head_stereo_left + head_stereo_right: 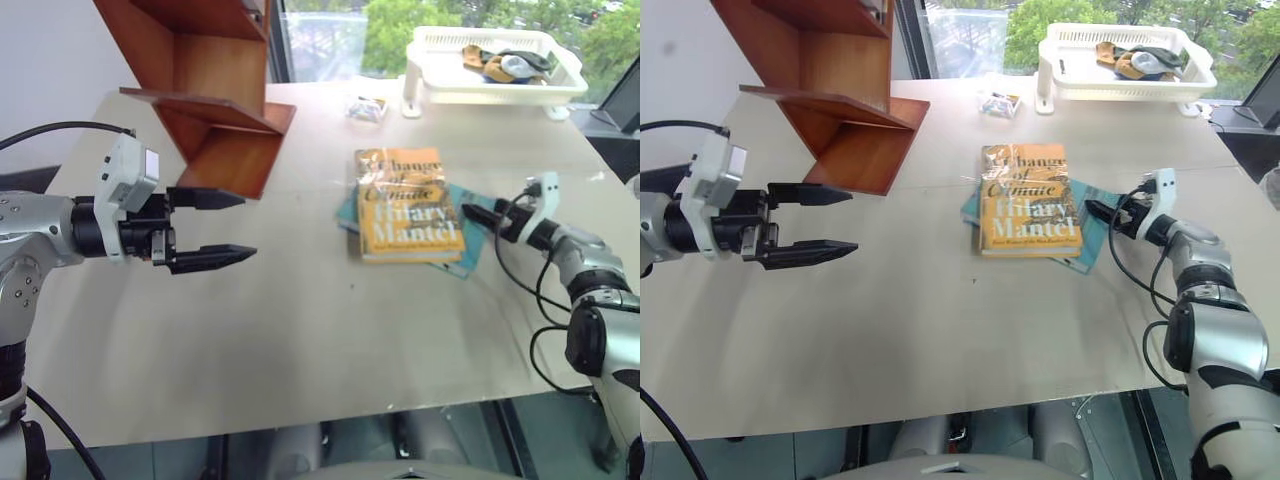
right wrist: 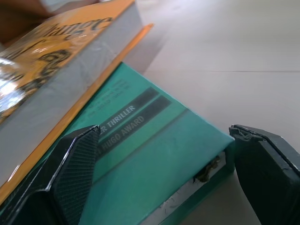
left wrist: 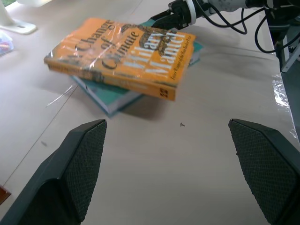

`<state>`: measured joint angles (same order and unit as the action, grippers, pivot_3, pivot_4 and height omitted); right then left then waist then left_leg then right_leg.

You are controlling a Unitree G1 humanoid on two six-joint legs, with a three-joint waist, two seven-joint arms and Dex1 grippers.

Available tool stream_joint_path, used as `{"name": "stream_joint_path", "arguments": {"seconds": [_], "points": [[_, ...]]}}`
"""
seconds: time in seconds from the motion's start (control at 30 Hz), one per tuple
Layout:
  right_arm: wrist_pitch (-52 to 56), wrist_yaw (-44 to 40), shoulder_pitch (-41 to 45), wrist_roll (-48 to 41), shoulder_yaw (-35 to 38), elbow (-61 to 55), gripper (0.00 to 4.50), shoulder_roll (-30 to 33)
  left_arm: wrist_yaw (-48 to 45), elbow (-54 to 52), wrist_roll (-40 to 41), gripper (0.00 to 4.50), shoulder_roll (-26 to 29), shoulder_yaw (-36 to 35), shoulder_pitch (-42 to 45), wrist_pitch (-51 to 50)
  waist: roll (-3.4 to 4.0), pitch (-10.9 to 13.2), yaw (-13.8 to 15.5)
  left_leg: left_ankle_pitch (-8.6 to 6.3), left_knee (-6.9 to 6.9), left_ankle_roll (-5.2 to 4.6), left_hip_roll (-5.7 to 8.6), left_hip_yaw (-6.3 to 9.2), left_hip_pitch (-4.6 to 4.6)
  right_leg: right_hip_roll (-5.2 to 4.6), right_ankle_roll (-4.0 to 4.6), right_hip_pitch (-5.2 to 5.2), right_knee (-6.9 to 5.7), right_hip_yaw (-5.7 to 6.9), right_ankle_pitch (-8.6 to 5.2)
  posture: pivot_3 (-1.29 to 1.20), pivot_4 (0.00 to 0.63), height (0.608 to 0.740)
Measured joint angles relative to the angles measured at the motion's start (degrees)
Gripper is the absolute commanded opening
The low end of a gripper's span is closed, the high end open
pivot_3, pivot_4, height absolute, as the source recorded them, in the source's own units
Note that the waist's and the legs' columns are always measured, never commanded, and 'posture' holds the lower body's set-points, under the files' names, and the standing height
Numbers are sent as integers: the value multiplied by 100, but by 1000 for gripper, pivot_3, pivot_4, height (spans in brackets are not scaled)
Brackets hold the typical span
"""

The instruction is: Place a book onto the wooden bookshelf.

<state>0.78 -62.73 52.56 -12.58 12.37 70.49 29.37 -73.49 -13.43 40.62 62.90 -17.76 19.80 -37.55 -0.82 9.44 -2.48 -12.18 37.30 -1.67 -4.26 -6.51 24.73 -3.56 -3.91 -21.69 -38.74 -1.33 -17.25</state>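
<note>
The book [image 1: 408, 205], yellow-orange with large white lettering, lies flat on a thin teal book [image 1: 466, 252] at the table's middle right. In the right wrist view both show close up, the yellow-orange book [image 2: 51, 70] above the teal book [image 2: 154, 154]. My right gripper [image 1: 478, 214] is open and low at the pile's right edge, and the teal book's corner sits between its fingers [image 2: 75, 173]. My left gripper [image 1: 228, 228] hovers open and empty over the table's left, pointing towards the books. The wooden bookshelf [image 1: 215, 90] stands at the back left, just behind it.
A white basket tray [image 1: 440, 88] with cloth items stands at the back right. A small wrapped packet [image 1: 367, 108] lies left of it. Bare table [image 1: 300, 330] stretches between the left gripper and the books. The table's front edge runs close below.
</note>
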Motion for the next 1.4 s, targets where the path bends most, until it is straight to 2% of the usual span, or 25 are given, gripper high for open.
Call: {"name": "stream_joint_path", "arguments": {"seconds": [0.1,0.33,0.47,0.7,0.87,1.07,1.2,1.33,1.4], "points": [[-163,-332,-67,80,-103,-134,4500,-97,1,-16,-1,4435,16,0,-5,0,0,0,-8,0,0,0,-1,1,-1,1,0,0,-1,0,0,0,150,740],[-207,-532,-401,74,-135,-732,4500,-384,10,-81,-2,4435,33,-1,-179,-2,-4,-3,-8,0,0,1,-3,1,-6,1,0,1,-8,1,0,0,150,740],[186,-558,-935,-55,-227,-1809,4500,-520,43,-167,0,4435,35,-20,-300,-24,-6,-4,1,0,0,1,-4,2,-5,1,0,1,-8,3,0,0,150,740],[1503,-274,-2199,-477,-453,-4266,4500,-602,124,-191,7,4435,30,-35,-371,-48,-6,-4,25,0,0,2,-4,4,-3,1,0,1,-8,5,0,0,150,740],[1696,204,-2401,-597,-443,-4758,4500,-571,109,-178,6,4435,29,29,-275,-41,-5,-2,27,0,1,1,-2,3,-3,0,0,-1,-11,5,0,0,150,740],[1458,247,-2315,-885,-34,-4826,4500,-163,71,-125,0,4435,28,104,-149,5,-3,2,54,0,0,1,-1,3,1,0,0,-2,-8,4,0,0,150,740],[1501,-315,-2383,-1429,156,-5272,4500,140,53,-99,-6,4435,26,234,-118,40,-3,2,54,-1,-1,0,-1,4,0,0,0,-2,-8,4,0,0,150,740],[801,-1236,-2898,-1017,-415,-5754,4500,883,10,-47,-16,4435,26,250,-116,56,-3,3,68,-6,1,-8,-1,3,0,0,-1,-2,-4,4,-1,0,150,740],[507,-1429,-2999,-698,-769,-5783,4500,1020,5,-30,-47,4435,26,252,-115,71,-4,3,50,-6,2,-9,-1,1,-2,0,-1,-2,-8,2,-1,0,150,740]]}}
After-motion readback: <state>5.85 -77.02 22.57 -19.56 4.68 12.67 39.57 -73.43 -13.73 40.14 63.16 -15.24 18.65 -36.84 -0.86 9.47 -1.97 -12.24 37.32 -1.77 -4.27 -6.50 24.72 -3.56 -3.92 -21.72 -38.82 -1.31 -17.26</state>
